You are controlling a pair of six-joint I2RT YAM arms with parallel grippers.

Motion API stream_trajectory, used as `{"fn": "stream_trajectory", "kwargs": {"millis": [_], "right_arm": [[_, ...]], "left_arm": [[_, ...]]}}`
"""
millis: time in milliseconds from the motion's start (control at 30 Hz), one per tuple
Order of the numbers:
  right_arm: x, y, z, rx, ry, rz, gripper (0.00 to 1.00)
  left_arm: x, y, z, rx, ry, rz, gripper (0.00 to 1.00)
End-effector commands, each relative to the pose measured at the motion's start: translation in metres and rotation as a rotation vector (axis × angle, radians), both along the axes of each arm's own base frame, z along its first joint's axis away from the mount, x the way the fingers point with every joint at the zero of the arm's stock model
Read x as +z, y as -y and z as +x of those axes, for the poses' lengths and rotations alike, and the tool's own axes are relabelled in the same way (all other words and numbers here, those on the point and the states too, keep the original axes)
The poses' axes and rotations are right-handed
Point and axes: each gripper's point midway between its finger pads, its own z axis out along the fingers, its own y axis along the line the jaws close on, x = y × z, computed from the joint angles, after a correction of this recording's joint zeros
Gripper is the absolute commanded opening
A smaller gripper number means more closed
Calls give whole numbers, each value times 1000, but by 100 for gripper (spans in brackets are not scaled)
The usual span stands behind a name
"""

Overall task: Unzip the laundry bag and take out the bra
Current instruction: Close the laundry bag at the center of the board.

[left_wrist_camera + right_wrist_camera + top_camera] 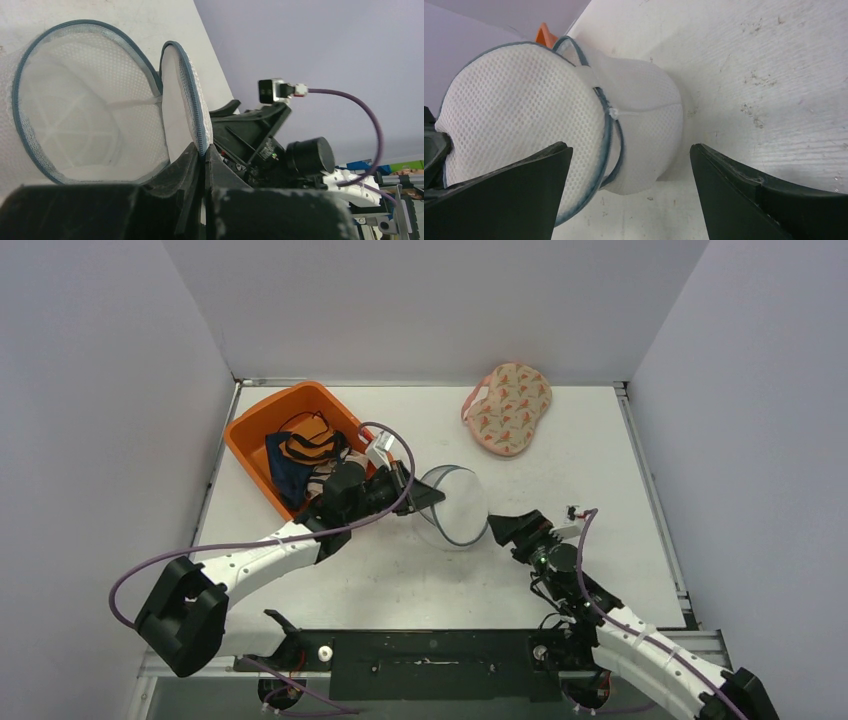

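Now: left end effector is closed, its fingertips pinched on the blue-grey zip edge of the lid of the laundry bag. The bag is a white mesh cylinder lying on its side mid-desk, with its mouth turned toward the left wrist camera. The lid stands swung away from the mouth, joined to the body along one side only (zip run open around the rest of the rim, as far as visible). A white zip pull sits at the seam between lid and body. Right end effector hangs just right of the bag with jaws spread wide, gripping nothing; in its wrist view the bag lies between and beyond the two fingers, not touching either. The bra, pale with an orange-and-green print, lies on the desk near the back wall, well apart from the bag. Orange bin at far left holds dark blue and orange garments.
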Motion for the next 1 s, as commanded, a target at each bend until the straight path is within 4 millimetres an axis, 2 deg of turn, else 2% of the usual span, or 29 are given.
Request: {"fn": "stream_trajectory", "kwargs": {"millis": [0,167,367,467,667,867,900,967], "right_arm": [[45,-25,3,206,155,279,93],[50,-30,0,287,205,351,93],[47,-37,8,307,191,341,88],[48,-42,16,317,185,329,82],[34,-46,27,312,138,305,67],[24,-46,37,291,126,271,69],[24,-46,38,291,127,267,65],[25,-47,39,294,139,264,52]], "left_arm": [[36,-4,-5,-43,135,-98,0],[36,-7,-3,-46,139,-97,0],[30,-8,1,-50,132,-101,0],[28,-8,3,-53,127,-100,0],[27,-8,4,-55,124,-101,0],[20,-9,8,-48,114,-88,0],[17,-9,9,-48,108,-82,0],[14,-8,11,-47,103,-76,0]]}}
